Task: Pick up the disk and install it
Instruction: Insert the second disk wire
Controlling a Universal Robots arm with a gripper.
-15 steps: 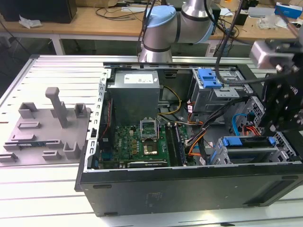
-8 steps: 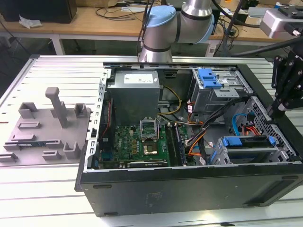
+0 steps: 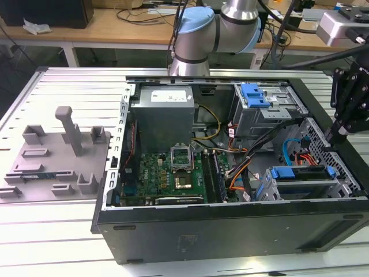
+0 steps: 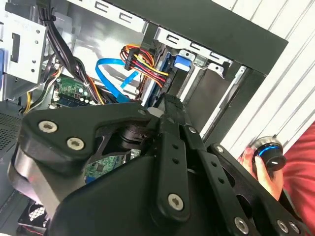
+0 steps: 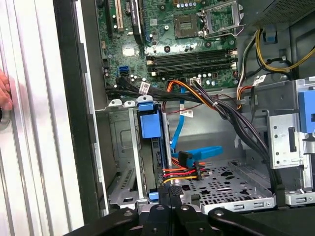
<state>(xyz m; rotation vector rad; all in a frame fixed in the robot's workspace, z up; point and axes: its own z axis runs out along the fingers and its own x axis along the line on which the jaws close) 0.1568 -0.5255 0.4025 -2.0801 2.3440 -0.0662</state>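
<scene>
Overview plus two close case (image 3: 230, 231) interiors

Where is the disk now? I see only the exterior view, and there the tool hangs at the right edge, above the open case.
Observer: In the first wrist view, the disk stands on edge in the drive cage, blue bracket toward the camera.
Operator: Is the slot beside it free?
Observer: Yes, the neighbouring slot holds no drive.
Operator: Is anything outside the case?
Observer: In the second wrist view, a person's hand holds a round knob beside the case.
</scene>
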